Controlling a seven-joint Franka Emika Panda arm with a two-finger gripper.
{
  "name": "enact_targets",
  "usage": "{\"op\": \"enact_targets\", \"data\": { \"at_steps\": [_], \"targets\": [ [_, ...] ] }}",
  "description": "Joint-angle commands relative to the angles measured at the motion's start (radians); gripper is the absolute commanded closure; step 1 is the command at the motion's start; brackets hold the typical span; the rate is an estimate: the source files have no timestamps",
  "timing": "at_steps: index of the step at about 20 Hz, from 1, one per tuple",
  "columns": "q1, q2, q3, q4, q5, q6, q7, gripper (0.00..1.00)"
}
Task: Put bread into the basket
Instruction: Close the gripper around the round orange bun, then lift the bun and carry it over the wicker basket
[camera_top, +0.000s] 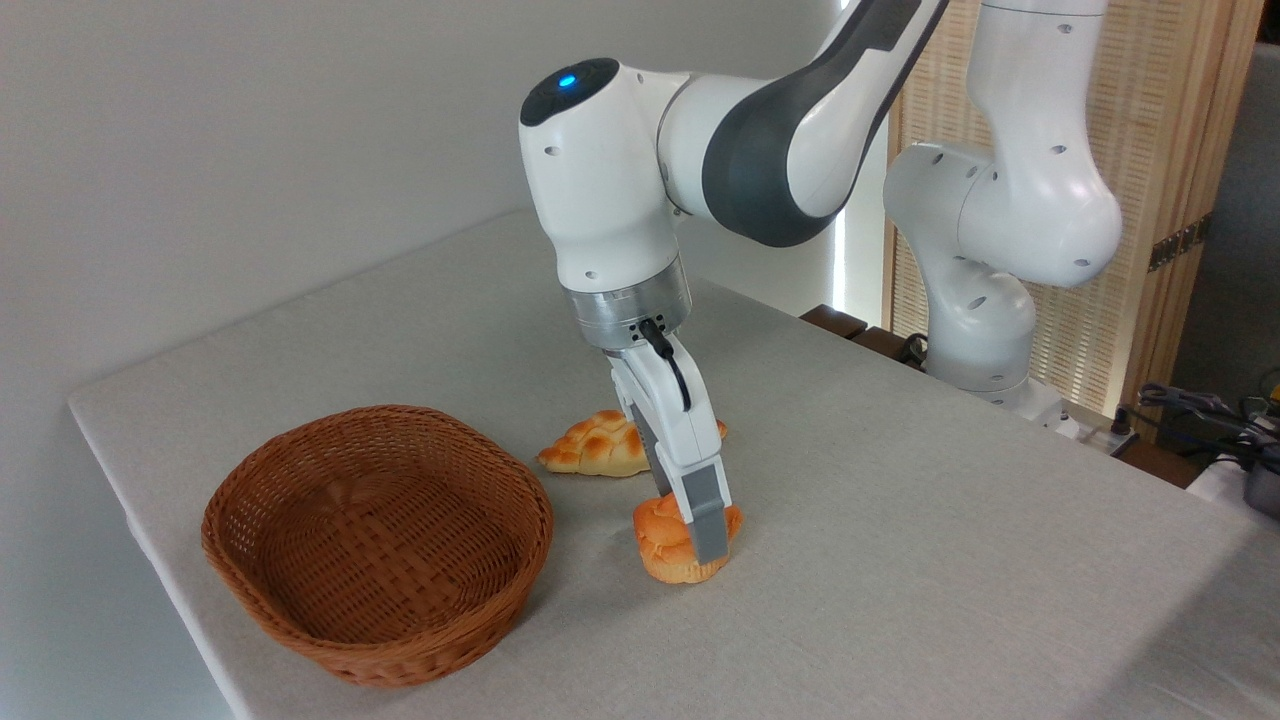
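The basket (375, 540) sits empty near the tabletop's (900, 560) left front edge. Toward the middle, the bread (665, 540) rests on the cloth; the gripper (705, 535) straddles it, grip unconfirmed. A shallow pinch could let it slip.

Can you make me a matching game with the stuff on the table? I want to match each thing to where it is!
Things:
1. round reddish-brown woven wicker basket
2. small round orange-golden bun
3. long braided golden loaf
4. white robot gripper

Places:
A. lying on the table behind the gripper
B. on the table under the gripper, outside the basket
C. down at the bun, one grey finger in front of it
D. near the table's left edge, with nothing in it

Pairs: 1-D, 2-B, 3-A, 4-C
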Motion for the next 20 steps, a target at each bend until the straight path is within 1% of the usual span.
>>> {"op": "enact_targets", "data": {
  "at_steps": [1, 2, 3, 4, 5, 7, 10, 15, 17, 19, 20],
  "targets": [
    [-0.009, -0.003, 0.014, -0.041, 0.016, 0.080, 0.015, 0.20],
    [-0.009, -0.003, 0.014, -0.042, 0.015, 0.080, 0.015, 0.32],
    [-0.009, -0.003, 0.014, -0.042, 0.015, 0.081, 0.017, 0.42],
    [-0.009, -0.003, 0.014, -0.042, 0.016, 0.081, 0.017, 0.49],
    [-0.009, -0.003, 0.014, -0.042, 0.015, 0.081, 0.017, 0.51],
    [-0.009, -0.003, 0.014, -0.042, 0.015, 0.081, 0.026, 0.53],
    [-0.009, -0.003, 0.014, -0.042, 0.015, 0.081, 0.046, 0.53],
    [-0.009, -0.009, 0.014, -0.034, 0.015, 0.072, 0.046, 0.53],
    [-0.009, -0.010, 0.014, -0.032, 0.015, 0.072, 0.046, 0.60],
    [-0.009, -0.010, 0.014, -0.016, 0.015, 0.068, 0.041, 0.60],
    [-0.009, -0.012, 0.014, 0.006, 0.015, 0.048, 0.040, 0.60]
  ]
}}
